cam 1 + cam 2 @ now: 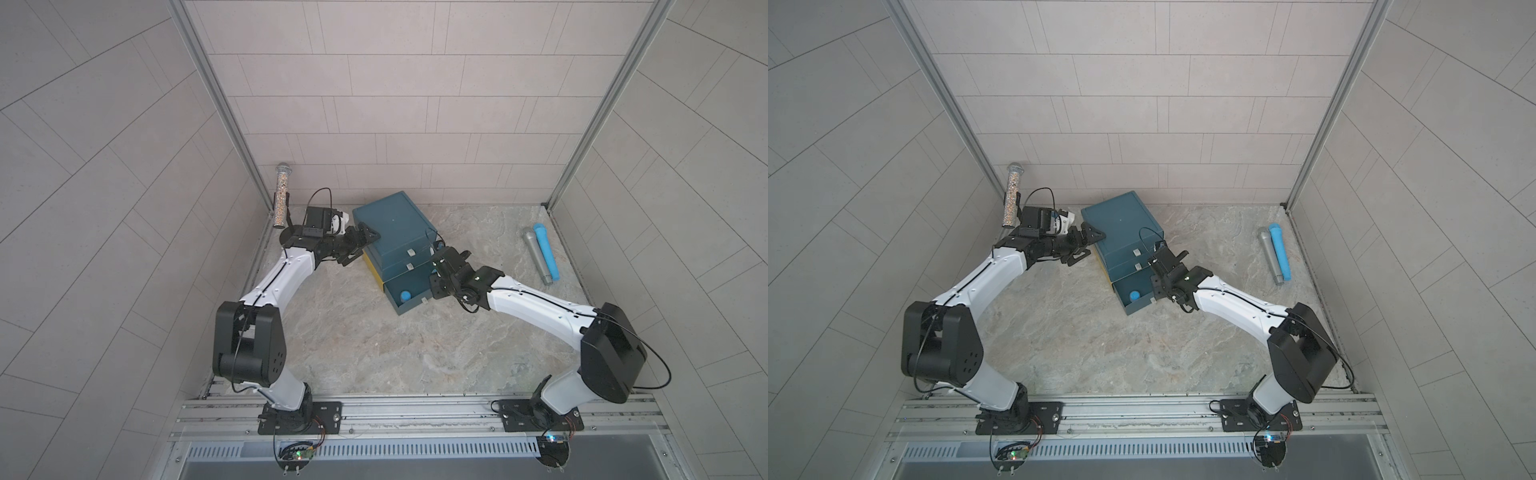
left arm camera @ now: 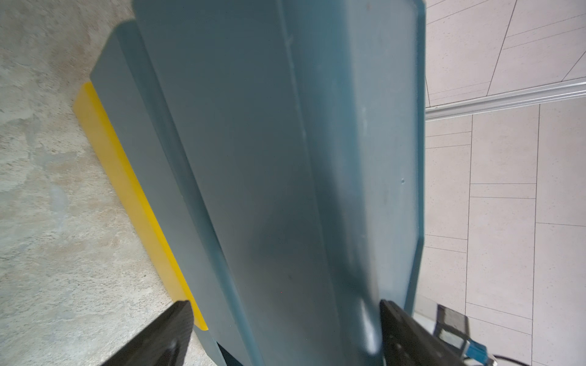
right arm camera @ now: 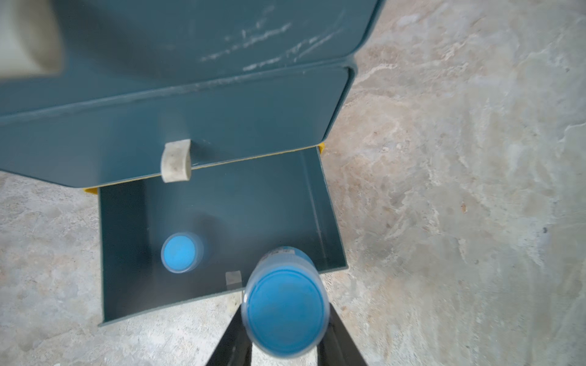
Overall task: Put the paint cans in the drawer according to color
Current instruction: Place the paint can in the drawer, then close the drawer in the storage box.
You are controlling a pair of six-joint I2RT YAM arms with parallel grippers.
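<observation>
In both top views we saw the box (image 1: 395,224) with its bottom drawer (image 1: 409,297) pulled out and one blue can (image 1: 405,296) inside. Our left gripper (image 1: 360,245) stood wide open around the box's corner. In the right wrist view, our right gripper (image 3: 283,332) squeezed a second can (image 3: 285,307) over the drawer's front edge.

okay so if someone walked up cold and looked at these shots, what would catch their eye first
Probably the blue can clamped in the right gripper, held over the open bottom drawer, where a second blue can already sits. Next, the left gripper straddling the teal cabinet's side, and two microphones lying on the table off to the right.
</observation>
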